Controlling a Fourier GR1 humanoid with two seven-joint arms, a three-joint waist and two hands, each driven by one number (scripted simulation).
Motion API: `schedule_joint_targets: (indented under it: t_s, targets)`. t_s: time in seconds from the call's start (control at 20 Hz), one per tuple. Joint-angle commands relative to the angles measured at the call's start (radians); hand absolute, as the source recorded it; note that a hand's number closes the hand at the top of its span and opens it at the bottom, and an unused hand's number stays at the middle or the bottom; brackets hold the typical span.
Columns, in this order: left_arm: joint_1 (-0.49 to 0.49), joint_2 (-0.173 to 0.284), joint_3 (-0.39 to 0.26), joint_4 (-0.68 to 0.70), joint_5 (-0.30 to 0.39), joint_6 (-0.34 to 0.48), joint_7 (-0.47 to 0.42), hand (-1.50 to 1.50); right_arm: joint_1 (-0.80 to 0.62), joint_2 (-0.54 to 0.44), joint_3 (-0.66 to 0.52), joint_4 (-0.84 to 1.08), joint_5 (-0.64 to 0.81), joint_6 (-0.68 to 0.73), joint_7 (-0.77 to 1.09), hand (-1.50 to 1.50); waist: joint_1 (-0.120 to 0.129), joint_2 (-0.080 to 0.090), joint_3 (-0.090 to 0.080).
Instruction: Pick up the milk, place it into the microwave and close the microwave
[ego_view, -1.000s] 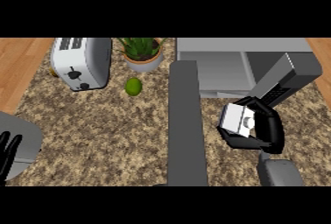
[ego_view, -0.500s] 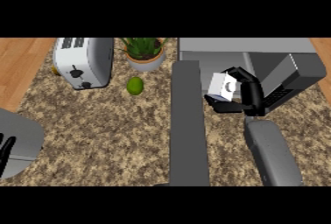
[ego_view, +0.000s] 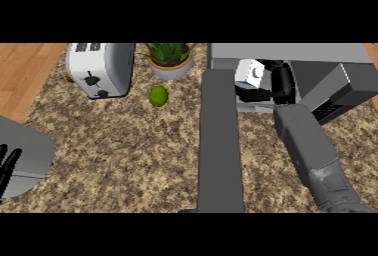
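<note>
The white milk carton is inside the mouth of the grey microwave at the top right, with my right hand curled round it. The hand hides only a small part of the carton. The microwave's door stands open, running down the middle of the counter as a long grey slab. My left hand rests at the left edge, fingers straight, holding nothing.
A white toaster stands at the upper left. A potted plant is beside it, and a green lime lies just below the pot. The counter is speckled stone.
My right hand has carried the milk carton up and leftward from beside the open door into the microwave's opening. The forearm has stretched out after it. The left hand has stayed put.
</note>
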Motion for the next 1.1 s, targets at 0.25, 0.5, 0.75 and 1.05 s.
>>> schedule_joint_targets:
  t_s: [0.25, 0.5, 0.75, 1.05]
  targets:
    - [-0.065, -0.006, -0.042, 0.017, -0.015, 0.001, 0.009, -1.5, -0.204, -0.063, -0.032, 0.229, 0.054, -0.127, -0.041, 1.5, 0.041, 0.02, 0.001]
    - [-0.028, -0.014, -0.049, 0.014, -0.02, -0.038, -0.024, -1.5, -0.224, -0.093, -0.041, 0.299, 0.07, -0.184, -0.035, 1.5, 0.071, 0.027, 0.001]
    - [-0.089, 0.0, -0.043, 0.022, -0.045, 0.006, 0.003, -1.5, -0.247, -0.117, -0.09, 0.321, 0.042, -0.286, -0.018, 1.5, 0.081, 0.045, 0.002]
    - [-0.117, 0.006, -0.063, 0.021, -0.101, 0.008, -0.005, -1.5, -0.251, -0.144, -0.086, 0.344, 0.074, -0.47, -0.026, 1.5, 0.103, 0.059, 0.002]
